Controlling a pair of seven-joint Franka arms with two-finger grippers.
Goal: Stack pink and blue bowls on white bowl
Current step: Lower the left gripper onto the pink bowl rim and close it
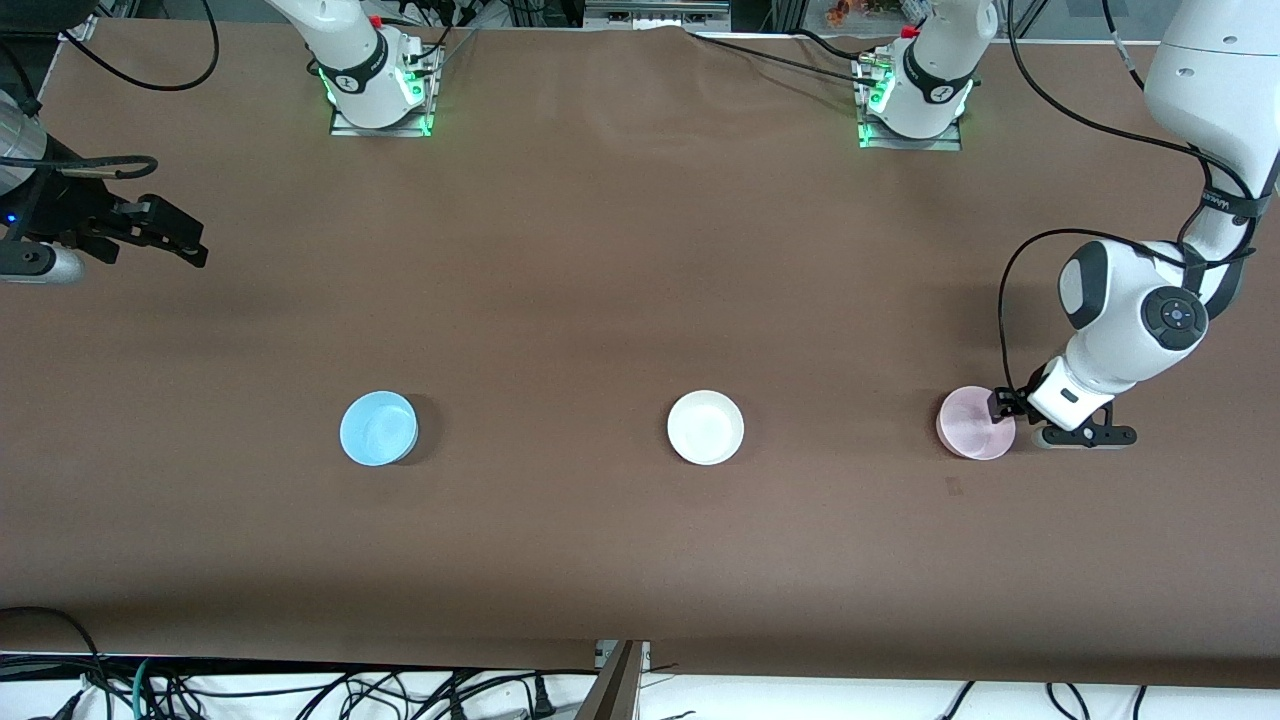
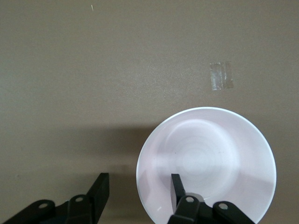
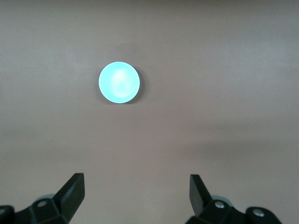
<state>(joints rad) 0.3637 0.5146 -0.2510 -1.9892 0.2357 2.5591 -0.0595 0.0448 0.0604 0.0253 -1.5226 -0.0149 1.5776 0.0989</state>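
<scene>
The pale pink bowl (image 1: 975, 423) sits on the brown table toward the left arm's end. My left gripper (image 1: 1003, 405) is open at its rim. In the left wrist view one finger (image 2: 176, 186) is over the inside of the pink bowl (image 2: 210, 158) and the other is outside it, so the jaws straddle the rim. The white bowl (image 1: 706, 427) sits mid-table, and the sky blue bowl (image 1: 378, 428) sits toward the right arm's end. My right gripper (image 1: 185, 240) waits open and empty above the table's end, and its view (image 3: 136, 182) shows the blue bowl (image 3: 119, 82) far off.
A small piece of clear tape (image 1: 955, 487) lies on the table nearer the front camera than the pink bowl, and shows in the left wrist view (image 2: 220, 75). The arm bases (image 1: 380, 95) stand along the edge farthest from the front camera. Cables hang along the near edge.
</scene>
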